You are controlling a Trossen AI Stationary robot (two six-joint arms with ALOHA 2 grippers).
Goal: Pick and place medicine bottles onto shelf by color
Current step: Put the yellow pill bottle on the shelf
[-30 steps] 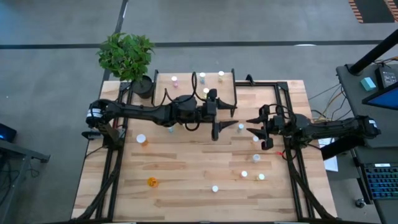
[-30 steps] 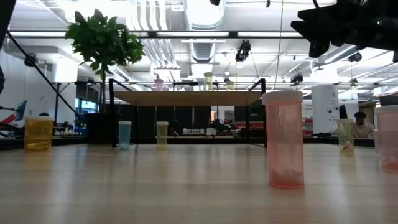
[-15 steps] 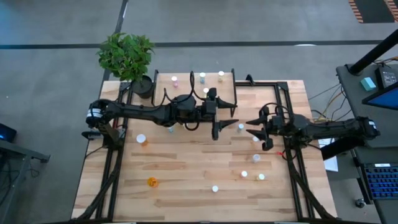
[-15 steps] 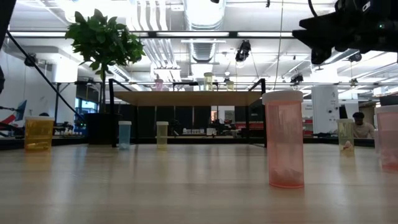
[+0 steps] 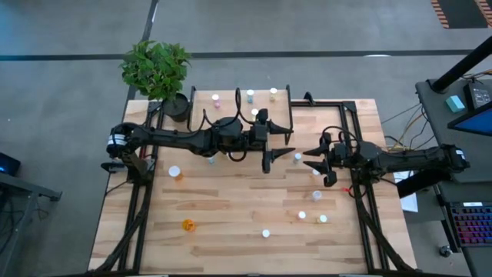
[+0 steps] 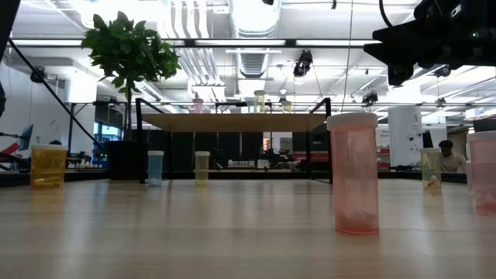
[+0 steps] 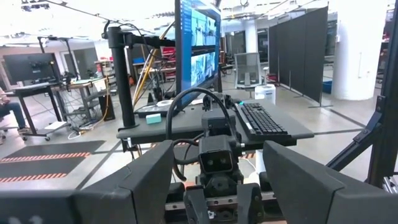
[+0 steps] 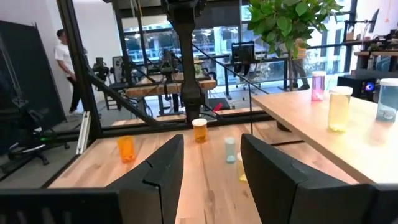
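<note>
Small capped medicine bottles stand scattered on the table; one [image 5: 297, 157] stands between my two grippers and another [image 5: 315, 172] sits just near of the right one. Several more stand on the shelf [image 5: 231, 104] at the far edge, seen level in the low view as the shelf [image 6: 232, 122]. My left gripper [image 5: 278, 148] hovers open over mid-table, pointing right. My right gripper [image 5: 310, 158] faces it, open, close to that middle bottle. In the wrist views the left gripper [image 7: 214, 186] and the right gripper [image 8: 211, 180] both hold nothing.
A potted plant [image 5: 157, 73] stands at the far left corner. An orange bottle [image 5: 187, 225] and a large white-capped one [image 5: 175, 172] stand on the left half. A pink bottle [image 6: 355, 172] stands close to the near edge. Black frame rails [image 5: 138, 208] run along both sides.
My right gripper has eased slightly lower. Its fingers stay open. No bottle has moved.
</note>
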